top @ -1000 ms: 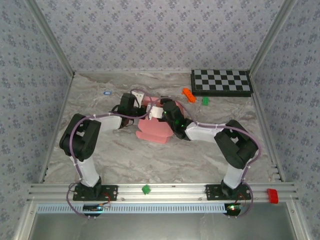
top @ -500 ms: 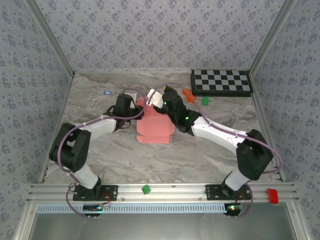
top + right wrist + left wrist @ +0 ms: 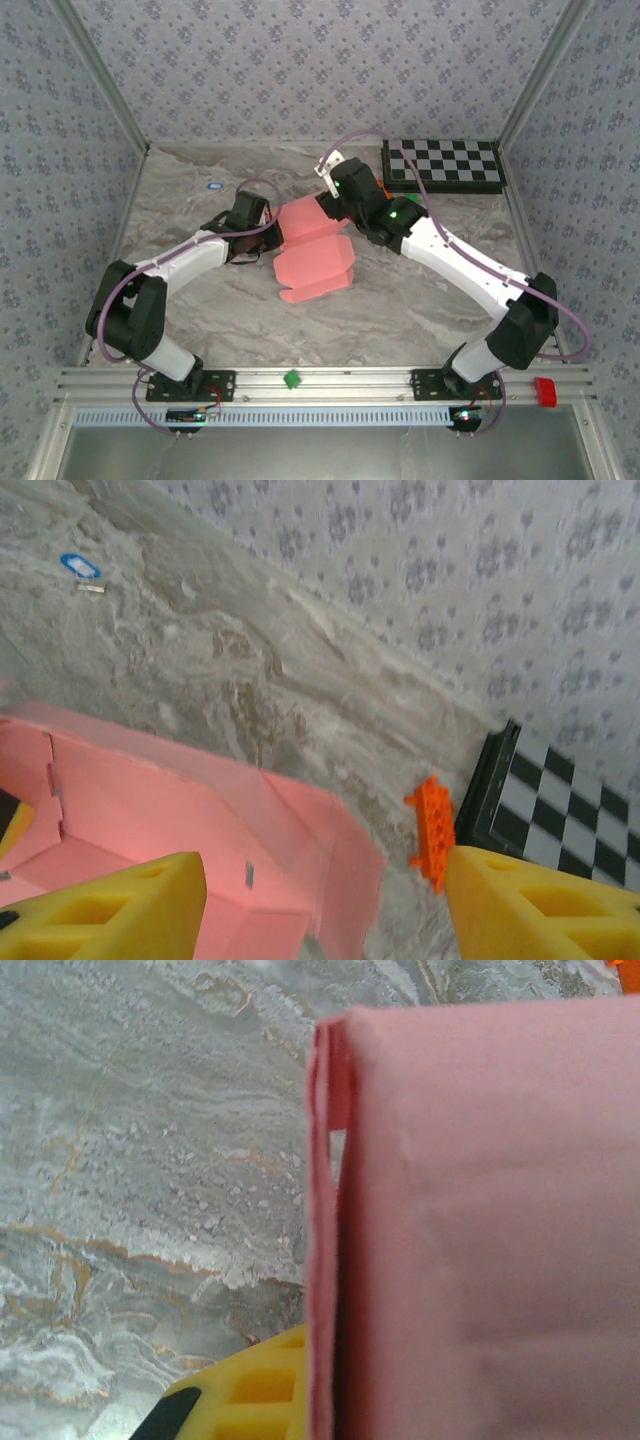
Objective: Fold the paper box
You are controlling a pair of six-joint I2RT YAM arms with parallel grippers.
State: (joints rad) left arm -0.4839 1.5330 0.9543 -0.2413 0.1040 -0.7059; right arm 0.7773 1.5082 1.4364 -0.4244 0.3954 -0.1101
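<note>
The right claw [image 3: 325, 880] has lifted back off the paper box [image 3: 315, 262].

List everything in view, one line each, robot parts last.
paper box: one, salmon pink, partly folded, mid-table between the arms
checkerboard: one, black and white, far right corner of the table
orange block: one, orange, just left of the checkerboard
blue tag: one, small, blue and white, far left of the table
green pieces: two, green, one on the front rail, one by the checkerboard's near left corner
red piece: one, red, right end of the front rail
table: one, grey marbled
left gripper: one, yellow pads, shut on the paper box's left edge
right gripper: one, yellow pads, open, over the box's far side
</note>
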